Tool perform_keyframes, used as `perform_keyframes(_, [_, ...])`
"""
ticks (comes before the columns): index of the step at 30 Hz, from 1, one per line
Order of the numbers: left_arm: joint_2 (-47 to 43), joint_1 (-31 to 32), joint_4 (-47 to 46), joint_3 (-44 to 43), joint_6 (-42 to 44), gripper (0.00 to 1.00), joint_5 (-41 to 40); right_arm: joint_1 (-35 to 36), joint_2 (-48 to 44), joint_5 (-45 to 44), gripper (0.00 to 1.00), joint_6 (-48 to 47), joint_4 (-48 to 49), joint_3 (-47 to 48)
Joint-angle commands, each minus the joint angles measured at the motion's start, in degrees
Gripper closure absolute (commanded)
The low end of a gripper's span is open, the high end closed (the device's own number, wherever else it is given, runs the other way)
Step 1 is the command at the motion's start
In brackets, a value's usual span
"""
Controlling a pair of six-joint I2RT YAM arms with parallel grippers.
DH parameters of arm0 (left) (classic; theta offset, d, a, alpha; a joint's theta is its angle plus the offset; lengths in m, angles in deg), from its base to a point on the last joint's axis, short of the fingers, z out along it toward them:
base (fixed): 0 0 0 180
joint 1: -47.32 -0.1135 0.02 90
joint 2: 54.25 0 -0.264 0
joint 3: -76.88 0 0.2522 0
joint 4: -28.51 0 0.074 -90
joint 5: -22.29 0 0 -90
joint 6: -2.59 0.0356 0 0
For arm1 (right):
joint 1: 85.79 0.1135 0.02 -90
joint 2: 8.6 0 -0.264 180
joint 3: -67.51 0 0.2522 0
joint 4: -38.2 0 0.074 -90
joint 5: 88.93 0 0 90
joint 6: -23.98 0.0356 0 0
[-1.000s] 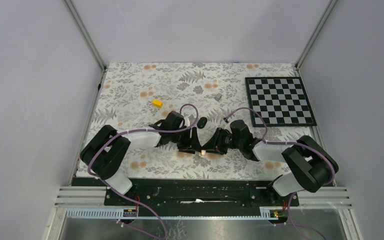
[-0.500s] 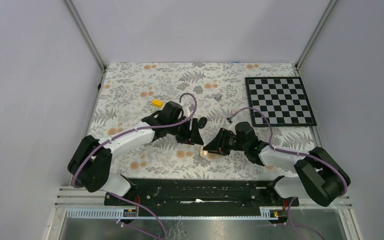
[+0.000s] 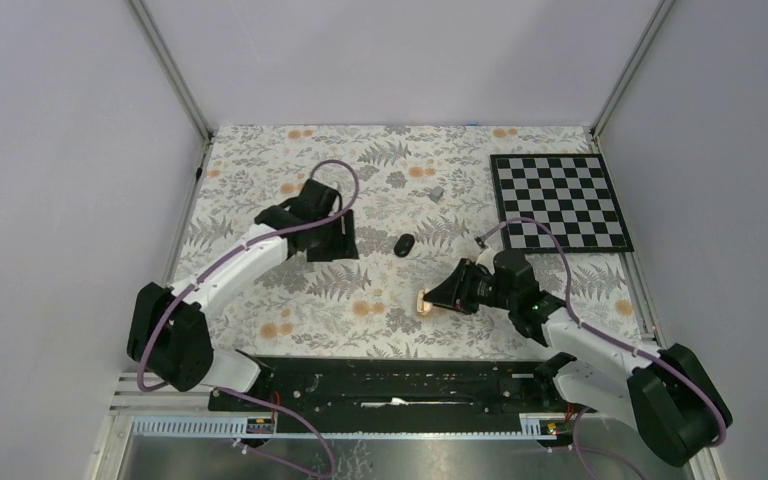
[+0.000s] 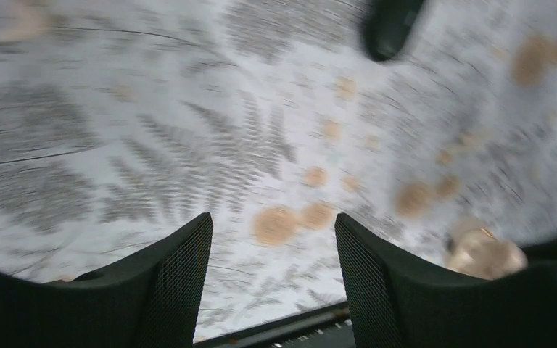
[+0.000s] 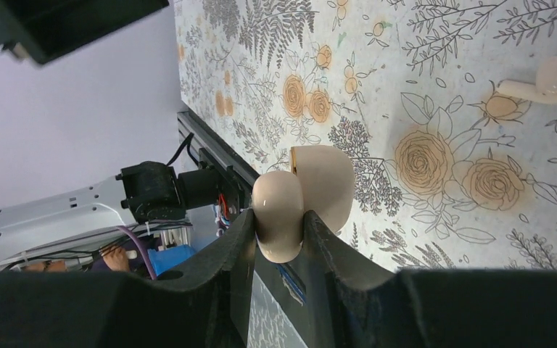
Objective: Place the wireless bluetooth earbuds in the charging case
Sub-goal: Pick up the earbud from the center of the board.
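Note:
My right gripper point(image 3: 432, 299) is shut on a cream charging case point(image 5: 301, 199) with its lid hinged open, held well above the table; the case also shows in the top view point(image 3: 425, 300). One cream-white earbud point(image 5: 545, 78) with a short stem lies on the floral table beyond the case. What looks like a second earbud shows blurred at the top left of the left wrist view. My left gripper point(image 3: 339, 246) is open and empty, hovering over the table well left of the case. Its view is blurred, with its fingers point(image 4: 178, 272) apart and the case point(image 4: 482, 254) at lower right.
A black oval pod point(image 3: 405, 244) lies mid-table between the arms and shows in the left wrist view point(image 4: 392, 25). A small grey block point(image 3: 436, 192) sits further back. A chessboard point(image 3: 560, 200) covers the back right. The table's near edge rail point(image 3: 400, 372) is close behind the case.
My left gripper has pulled away from the case, up and to the left, and now covers the yellow piece. My right gripper has shifted right with the case still held.

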Motion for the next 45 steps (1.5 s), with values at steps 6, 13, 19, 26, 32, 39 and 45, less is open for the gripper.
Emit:
perform_keyframes(6, [0.3,-15.0,3.4,0.0,4.9,0.35,-13.2,-1.0,-7.2,-2.3,1.0,-0.4,-4.1,-1.8])
perform_keyframes(13, [11.6,-20.0,-4.6,-2.6,4.2,0.36,-8.6,-1.0,-6.2,-1.7,1.0,-1.5,-5.2,0.5])
perform_keyframes(19, [13.5,-21.8,-8.2,-4.8,8.7,0.44,-6.1,-1.0,-5.0,-1.1,1.0,-2.0,-5.1,1.0])
perform_keyframes(26, [18.7,-21.7,-6.8,-7.9,17.2,0.41,-4.3,-1.1,-3.5,0.0,1.0,-2.1,-4.2,1.5])
perform_keyframes(32, [21.2,-20.9,-6.8,-8.8,18.5,0.46,-5.3,-1.0,-2.1,1.5,1.0,-2.1,-4.1,3.2])
perform_keyframes(39, [23.3,-19.0,-6.8,-8.8,19.2,0.59,-9.9,-1.0,-1.8,1.4,1.0,-2.0,-4.3,3.8])
perform_keyframes(45, [24.4,-19.0,-6.9,-9.6,18.9,0.62,-9.0,-1.0,-2.8,1.0,1.0,-1.5,-4.1,3.1])
